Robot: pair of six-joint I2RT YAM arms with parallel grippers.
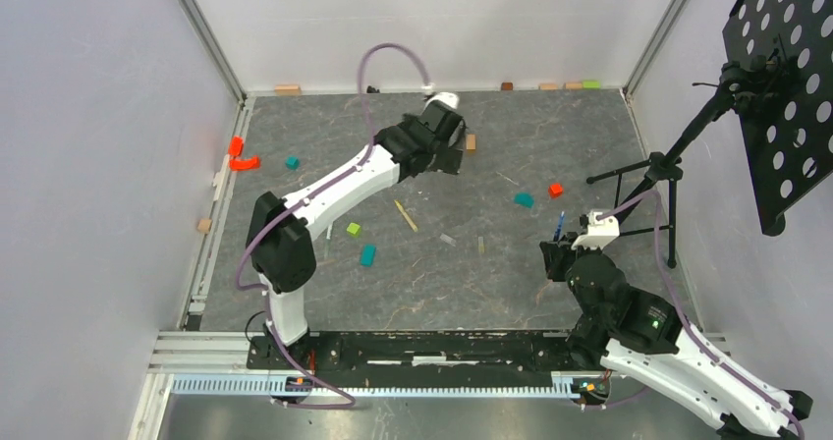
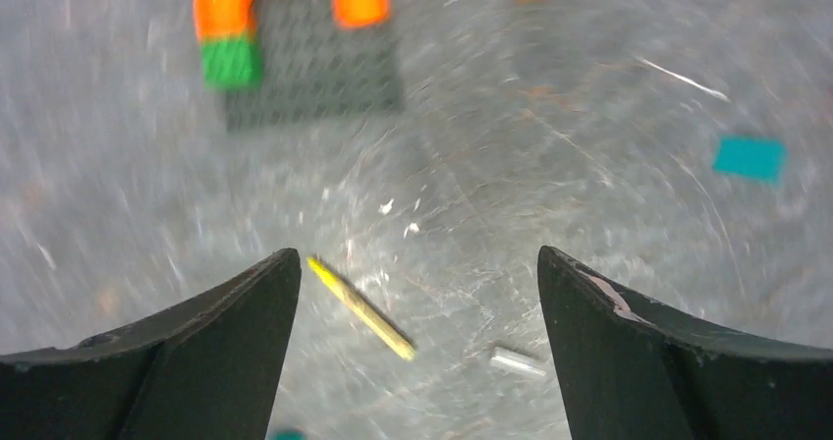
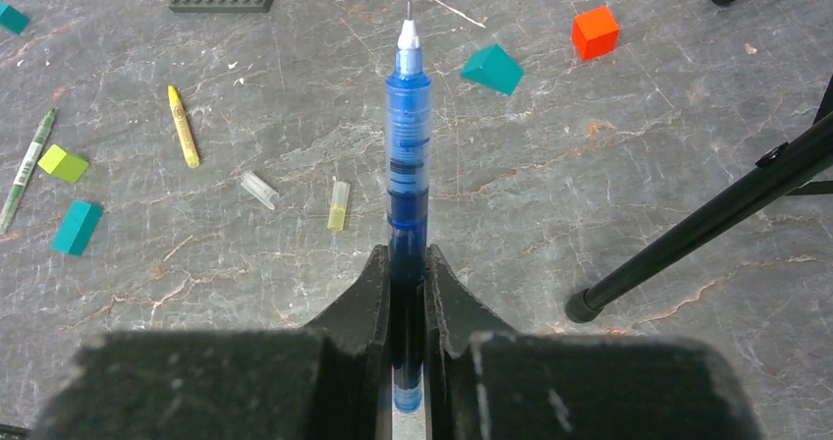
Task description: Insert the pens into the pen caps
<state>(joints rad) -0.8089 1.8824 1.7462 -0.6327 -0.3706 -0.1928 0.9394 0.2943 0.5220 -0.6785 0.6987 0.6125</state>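
Capping needs a free tip: your right hand [image 3: 408,263] clamps the blue pen [image 3: 408,116] rearward; left hand [image 2: 415,255] gapes over the yellow pen [image 2: 361,307].

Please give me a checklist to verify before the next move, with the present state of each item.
1. Right gripper shut on blue pen: ok.
2. Pen tip bare, pointing away from the gripper: ok.
3. Left gripper open: ok.
4. Left gripper holds a cap: not ok, it is empty.
5. Clear cap lying free: ok.
6. Clear cap fits blue pen: cannot tell.
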